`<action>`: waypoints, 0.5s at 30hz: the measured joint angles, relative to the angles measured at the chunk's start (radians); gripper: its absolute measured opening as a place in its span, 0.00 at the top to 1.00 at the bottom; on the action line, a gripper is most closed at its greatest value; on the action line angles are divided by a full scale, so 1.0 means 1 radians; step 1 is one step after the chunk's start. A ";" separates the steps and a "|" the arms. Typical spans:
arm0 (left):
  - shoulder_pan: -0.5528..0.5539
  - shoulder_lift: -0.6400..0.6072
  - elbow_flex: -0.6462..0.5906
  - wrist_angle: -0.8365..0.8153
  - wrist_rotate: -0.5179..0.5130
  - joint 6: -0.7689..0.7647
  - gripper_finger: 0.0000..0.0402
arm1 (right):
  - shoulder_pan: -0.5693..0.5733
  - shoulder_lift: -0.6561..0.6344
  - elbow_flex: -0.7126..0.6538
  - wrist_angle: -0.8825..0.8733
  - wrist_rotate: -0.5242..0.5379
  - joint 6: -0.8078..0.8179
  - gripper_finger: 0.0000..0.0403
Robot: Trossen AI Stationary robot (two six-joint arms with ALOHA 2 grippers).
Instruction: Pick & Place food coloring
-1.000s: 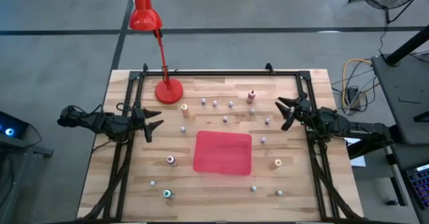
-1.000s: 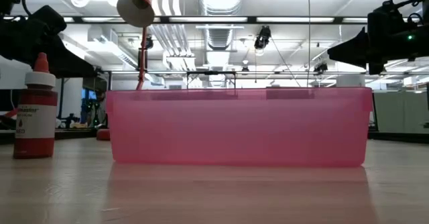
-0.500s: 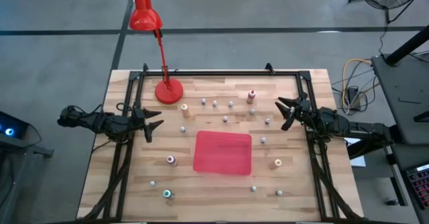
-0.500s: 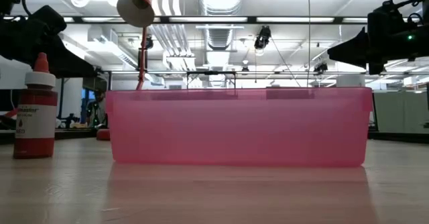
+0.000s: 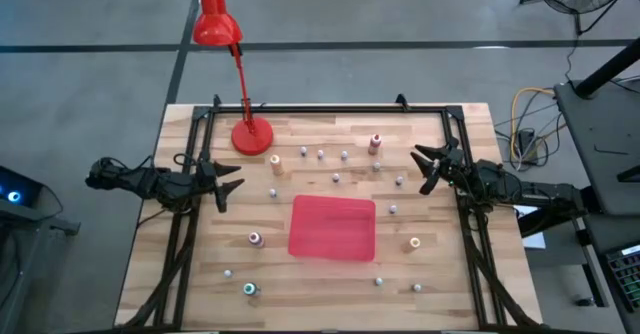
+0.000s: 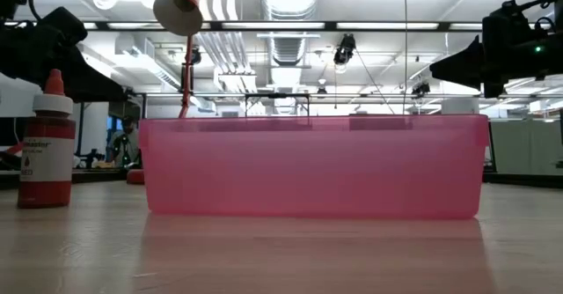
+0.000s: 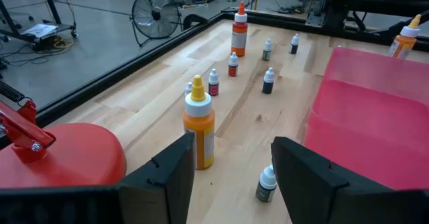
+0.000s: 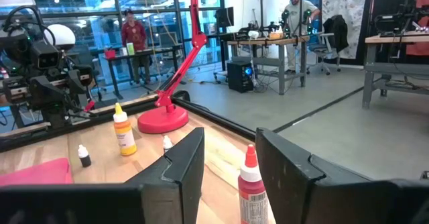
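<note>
The food coloring bottles stand upright, scattered over the wooden table around a pink tray (image 5: 332, 226). The taller ones include a tan-topped one (image 5: 275, 161), a pink-topped one (image 5: 375, 142), an orange-topped one (image 5: 414, 243) and a green-topped one (image 5: 250, 289). Tiny whitish-capped ones (image 5: 320, 154) stand between them. My left gripper (image 5: 232, 189) hovers open at the table's left edge. Ahead of its fingers stands an orange bottle (image 7: 200, 127), untouched. My right gripper (image 5: 420, 170) hovers open at the right edge. Beyond its fingers stands a red bottle (image 8: 251, 184), also untouched.
A red desk lamp stands with its base (image 5: 252, 136) on the far left of the table, its head reaching past the far edge. A black metal frame (image 5: 330, 111) runs along the table's edges. In the low view a red bottle (image 6: 46, 144) stands left of the tray (image 6: 312, 166).
</note>
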 joint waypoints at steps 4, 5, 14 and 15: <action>0.000 0.000 0.000 0.000 0.000 0.000 0.58 | 0.000 0.000 0.001 0.000 -0.009 -0.042 0.67; 0.000 0.000 0.000 0.000 0.000 0.000 0.58 | 0.000 0.000 0.007 -0.013 -0.027 -0.060 0.65; 0.000 0.000 0.000 0.000 0.000 0.000 0.58 | 0.001 0.149 0.215 -0.102 -0.071 0.006 0.47; 0.000 0.000 0.000 0.000 0.000 0.000 0.58 | 0.000 0.179 0.250 -0.100 -0.070 0.006 0.45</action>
